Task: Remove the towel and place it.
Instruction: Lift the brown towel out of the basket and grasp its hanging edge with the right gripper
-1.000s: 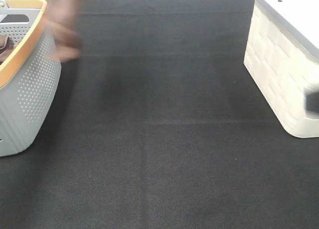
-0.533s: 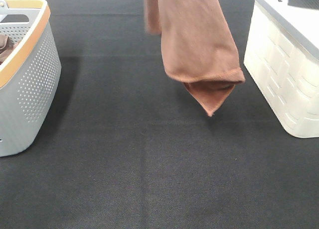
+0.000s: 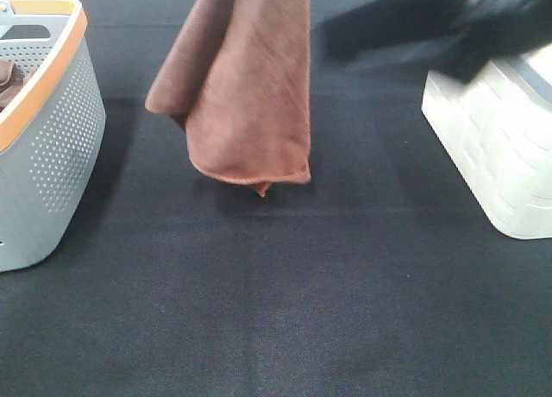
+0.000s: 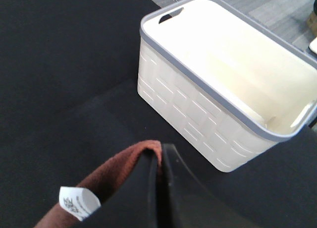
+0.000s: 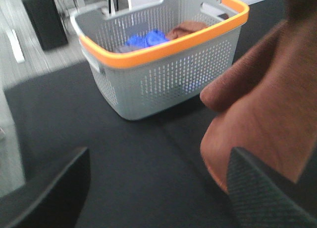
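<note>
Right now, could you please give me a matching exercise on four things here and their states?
1 reddish-brown microfibre towel
2 grey perforated plastic basket with orange rim
3 cream plastic bin with grey rim
4 right gripper

A open
B holds blue cloth
C hangs from shut left gripper
D right side of black mat

Pairs: 1-C, 2-B, 3-D, 4-A

The towel (image 3: 246, 86) is hanging over the middle of the table (image 3: 276, 311), between the basket (image 3: 60, 155) sitting at the left edge and the bin (image 3: 492, 164) sitting at the right. Cloths (image 5: 148, 38) are lying inside the basket. The right arm (image 3: 405, 22) is reaching across in front of the bin, right of the towel. The left gripper (image 4: 159, 156) is pinching the towel's upper edge.
</note>
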`<action>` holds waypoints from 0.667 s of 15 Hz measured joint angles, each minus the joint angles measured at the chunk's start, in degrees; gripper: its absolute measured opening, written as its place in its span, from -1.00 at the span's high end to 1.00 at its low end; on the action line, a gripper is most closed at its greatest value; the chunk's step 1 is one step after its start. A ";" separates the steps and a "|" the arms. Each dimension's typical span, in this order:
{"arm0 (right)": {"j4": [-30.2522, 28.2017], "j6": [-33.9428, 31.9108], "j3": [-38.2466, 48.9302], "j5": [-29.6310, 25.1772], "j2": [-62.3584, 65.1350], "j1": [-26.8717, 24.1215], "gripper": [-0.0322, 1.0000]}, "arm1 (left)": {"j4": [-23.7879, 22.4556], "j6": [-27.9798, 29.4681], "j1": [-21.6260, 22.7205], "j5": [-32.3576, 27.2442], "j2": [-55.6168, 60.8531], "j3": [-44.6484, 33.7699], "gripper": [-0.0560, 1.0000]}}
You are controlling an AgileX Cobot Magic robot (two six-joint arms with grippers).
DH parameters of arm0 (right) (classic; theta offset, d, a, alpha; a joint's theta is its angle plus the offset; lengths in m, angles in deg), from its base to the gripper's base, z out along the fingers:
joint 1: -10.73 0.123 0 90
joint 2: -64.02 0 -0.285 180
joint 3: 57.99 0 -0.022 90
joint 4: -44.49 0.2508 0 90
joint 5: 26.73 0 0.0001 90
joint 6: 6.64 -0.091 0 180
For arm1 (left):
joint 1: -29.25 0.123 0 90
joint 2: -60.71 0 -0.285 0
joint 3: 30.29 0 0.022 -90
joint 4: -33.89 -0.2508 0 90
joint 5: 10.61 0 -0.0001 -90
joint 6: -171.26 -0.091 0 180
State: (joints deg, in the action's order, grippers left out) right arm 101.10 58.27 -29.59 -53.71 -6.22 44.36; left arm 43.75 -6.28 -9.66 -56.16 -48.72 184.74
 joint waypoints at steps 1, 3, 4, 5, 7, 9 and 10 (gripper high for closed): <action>-3.78 -0.29 0.00 5.50 -2.23 5.21 -0.46 | -0.17 0.11 -0.23 -1.03 0.00 0.00 0.89; -7.79 -0.86 0.00 16.27 -7.05 13.52 -0.46 | -0.29 0.17 -0.23 -4.35 0.00 0.00 0.89; -8.14 -1.32 0.00 22.63 -10.43 17.25 -0.46 | -0.34 0.17 -0.23 -6.25 0.23 0.00 0.89; -8.14 -1.32 0.00 24.01 -11.63 18.11 -0.46 | -0.34 0.29 -0.23 -7.39 0.69 0.00 0.89; -6.88 -2.01 0.00 28.65 -16.79 19.60 -0.46 | -0.52 0.57 -0.23 -8.88 1.95 0.00 0.89; -5.33 -3.50 0.06 30.42 -19.37 19.60 -0.46 | -1.26 0.80 -0.23 -9.91 3.15 0.00 0.89; -4.76 -4.64 0.06 30.60 -20.40 19.60 -0.46 | -1.66 0.80 -0.23 -10.08 3.90 0.00 0.89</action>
State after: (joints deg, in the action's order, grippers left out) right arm 96.34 53.63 -29.53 -23.12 -26.62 63.95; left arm 42.09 -5.48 -9.89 -66.24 -44.83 184.74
